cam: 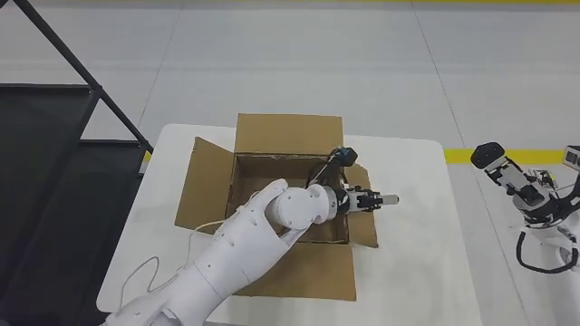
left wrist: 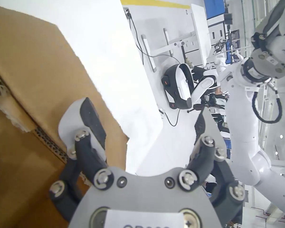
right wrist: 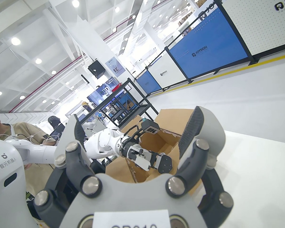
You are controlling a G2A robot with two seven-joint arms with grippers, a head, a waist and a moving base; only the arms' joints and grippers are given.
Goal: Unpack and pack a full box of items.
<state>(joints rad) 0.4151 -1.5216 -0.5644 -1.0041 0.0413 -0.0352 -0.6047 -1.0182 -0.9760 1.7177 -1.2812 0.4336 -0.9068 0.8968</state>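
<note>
An open cardboard box [cam: 288,158] stands on the white table [cam: 408,263], its flaps folded outward. My left arm stretches across the box and hides most of its inside. The left gripper [cam: 382,200] is open and empty over the right-hand flap [cam: 362,222]. In the left wrist view one finger [left wrist: 92,119] of that open left gripper [left wrist: 147,113] lies just above the brown flap [left wrist: 38,72], with the table beyond it. My right gripper [right wrist: 136,116] is open and empty, held off the table's right side and facing the box [right wrist: 171,117] and the left gripper [right wrist: 156,161].
A black metal rack [cam: 54,172] stands left of the table. A thin white cable [cam: 145,276] trails over the table's front left. Bare table lies right of the box, and my right arm [cam: 512,181] hangs beyond the right edge above the floor.
</note>
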